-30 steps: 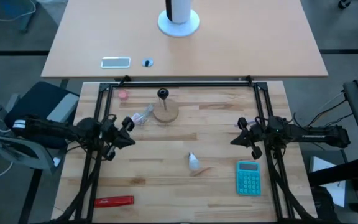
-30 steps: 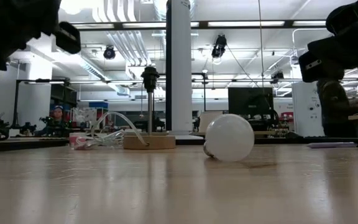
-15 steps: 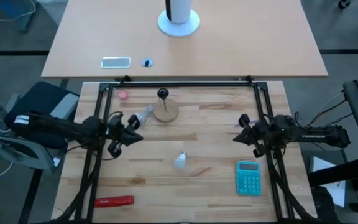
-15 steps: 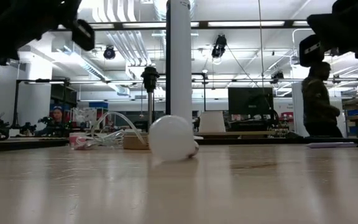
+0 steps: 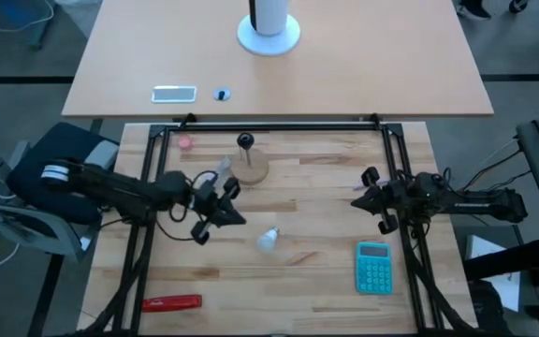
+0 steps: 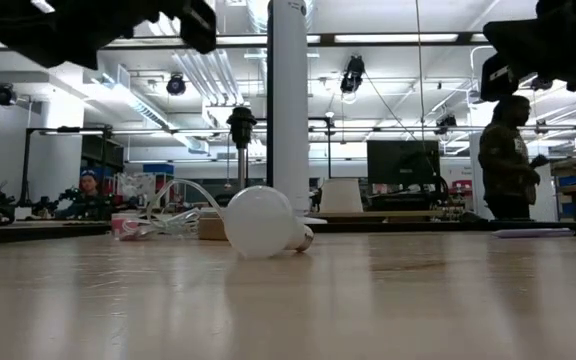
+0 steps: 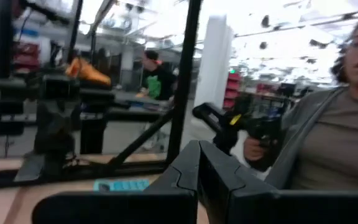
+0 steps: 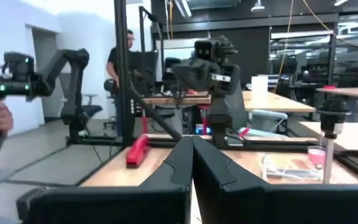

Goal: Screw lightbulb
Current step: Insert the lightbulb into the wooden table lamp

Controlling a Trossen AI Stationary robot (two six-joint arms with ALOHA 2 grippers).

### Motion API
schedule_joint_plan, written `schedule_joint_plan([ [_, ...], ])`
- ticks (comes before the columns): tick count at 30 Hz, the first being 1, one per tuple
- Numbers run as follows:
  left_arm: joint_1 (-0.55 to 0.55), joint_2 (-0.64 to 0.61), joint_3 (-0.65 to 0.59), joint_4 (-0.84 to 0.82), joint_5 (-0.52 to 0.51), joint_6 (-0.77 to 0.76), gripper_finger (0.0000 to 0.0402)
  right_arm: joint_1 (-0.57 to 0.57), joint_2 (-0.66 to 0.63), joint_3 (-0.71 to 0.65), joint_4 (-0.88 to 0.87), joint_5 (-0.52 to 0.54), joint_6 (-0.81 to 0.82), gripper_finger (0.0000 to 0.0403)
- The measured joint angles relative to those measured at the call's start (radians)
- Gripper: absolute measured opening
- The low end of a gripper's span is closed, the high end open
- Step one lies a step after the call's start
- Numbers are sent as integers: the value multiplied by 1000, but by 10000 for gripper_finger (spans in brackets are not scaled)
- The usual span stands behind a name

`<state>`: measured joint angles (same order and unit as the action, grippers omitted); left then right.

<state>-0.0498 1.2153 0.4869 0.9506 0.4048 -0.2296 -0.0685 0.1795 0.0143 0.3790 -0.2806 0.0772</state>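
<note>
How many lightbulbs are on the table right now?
1. The lightbulb lies on its side mid-table, between the left pincer and the teal calculator. No others visible.

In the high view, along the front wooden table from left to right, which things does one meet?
Red tool → left gripper → lightbulb → teal calculator. The right gripper is left out: its span overlaps the calculator's.
</note>
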Motion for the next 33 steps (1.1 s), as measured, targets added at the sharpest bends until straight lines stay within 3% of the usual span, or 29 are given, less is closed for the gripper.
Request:
schedule_joint_plan([
  [12,0,148,129,-105,24,-29,0,0,1,0,-7,54,28,0],
  [19,7,199,167,-108,22,-120,0,0,35,0,-8,248,80,0],
  [24,8,242,199,-107,22,-128,0,0,103,0,-12,339,139,0],
  [33,8,358,315,-106,21,-128,0,-7,329,0,-16,361,331,0],
])
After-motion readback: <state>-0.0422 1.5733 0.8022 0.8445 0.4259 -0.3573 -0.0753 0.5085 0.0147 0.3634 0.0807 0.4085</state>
